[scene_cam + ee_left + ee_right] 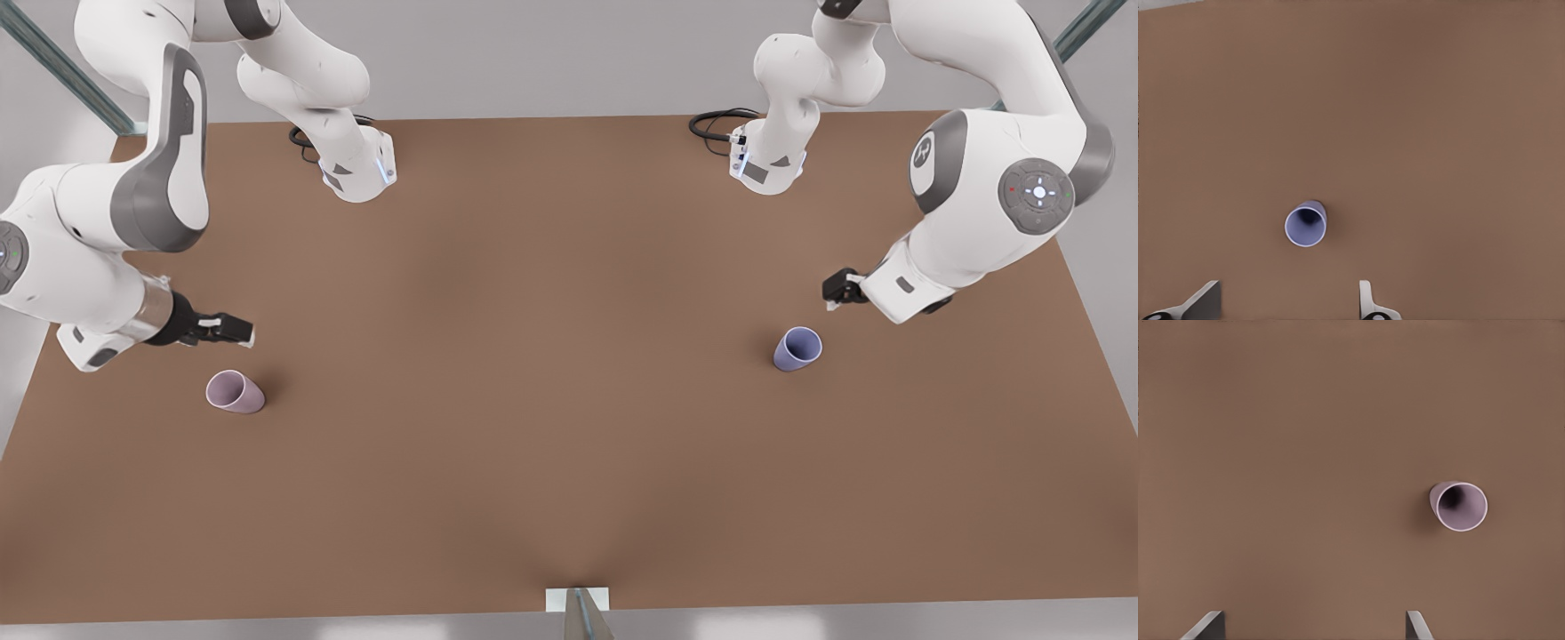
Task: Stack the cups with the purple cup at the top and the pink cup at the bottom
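Cups upright, well apart: pink cup (236, 392) near right claw (238, 332), purple cup (797, 348) near left claw (839, 288), both claws spread, empty.

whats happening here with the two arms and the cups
Nothing is held yet. The left gripper hangs open above the purple cup, on the front view's right. The right gripper hangs open above the pink cup, on the front view's left. Both cups stand upright, far apart on the table, unstacked.

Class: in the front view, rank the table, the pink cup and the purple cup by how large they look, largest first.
1. Table, by far the largest.
2. Pink cup and purple cup: alike in apparent size, so no ranking between them.
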